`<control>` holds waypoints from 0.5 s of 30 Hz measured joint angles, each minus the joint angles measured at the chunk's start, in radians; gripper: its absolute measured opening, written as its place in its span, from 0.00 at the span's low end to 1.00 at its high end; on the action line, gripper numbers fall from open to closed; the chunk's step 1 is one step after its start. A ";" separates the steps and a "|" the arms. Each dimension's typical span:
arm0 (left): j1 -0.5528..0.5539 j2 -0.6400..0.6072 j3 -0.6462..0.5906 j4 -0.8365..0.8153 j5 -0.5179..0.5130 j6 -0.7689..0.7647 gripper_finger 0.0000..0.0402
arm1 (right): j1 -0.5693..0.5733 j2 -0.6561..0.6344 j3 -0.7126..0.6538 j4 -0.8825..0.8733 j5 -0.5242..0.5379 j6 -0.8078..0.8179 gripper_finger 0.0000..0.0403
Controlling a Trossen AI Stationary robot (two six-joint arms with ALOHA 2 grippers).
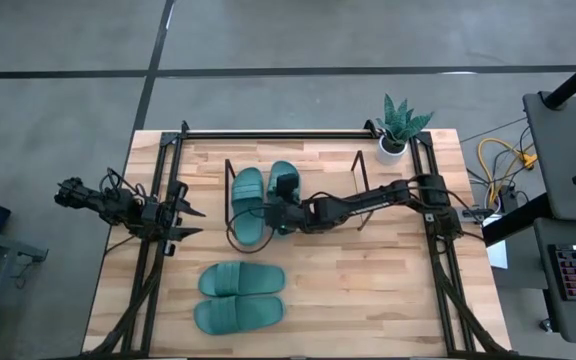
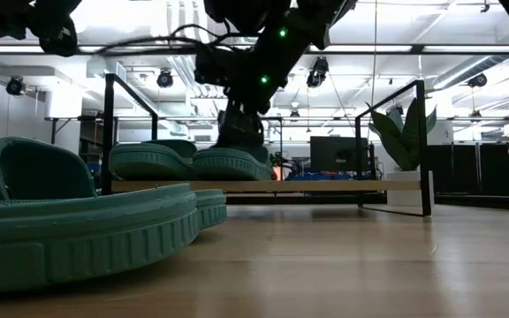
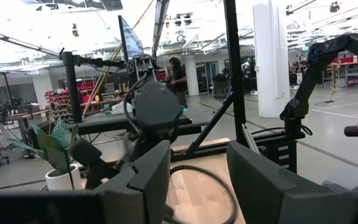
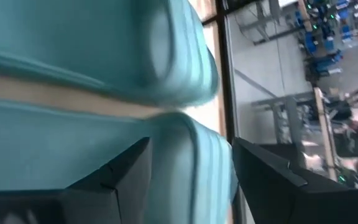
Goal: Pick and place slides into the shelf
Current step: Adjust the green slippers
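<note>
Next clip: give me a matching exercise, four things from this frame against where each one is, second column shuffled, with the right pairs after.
Things:
1. right gripper
2. left gripper
3. potted plant
4. two loose slides

Places:
A. far right corner of the table
B. on the bare table, near side, in front of the shelf
C. over the slide on the shelf
D. at the table's left edge, away from the slides

Pairs: 1-C, 2-D, 3-A, 4-B

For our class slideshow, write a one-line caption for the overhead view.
Right gripper at one of two slides on the shelf; two more slides wait.
</note>
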 joint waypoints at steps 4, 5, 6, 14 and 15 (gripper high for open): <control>0.000 0.000 0.000 0.001 0.000 0.000 0.36 | -0.025 0.000 0.000 -0.032 0.008 0.006 0.51; 0.000 0.000 0.000 0.001 0.000 0.000 0.36 | -0.032 0.000 0.000 -0.040 0.008 0.007 0.50; 0.000 0.000 0.000 0.001 0.000 0.000 0.36 | -0.039 0.000 0.000 -0.047 0.008 0.008 0.50; 0.000 0.000 0.000 0.002 0.000 0.000 0.36 | -0.072 0.001 0.000 -0.062 0.002 0.014 0.45; 0.000 0.000 0.000 0.002 0.000 0.000 0.36 | -0.074 0.002 0.000 -0.062 -0.002 0.015 0.44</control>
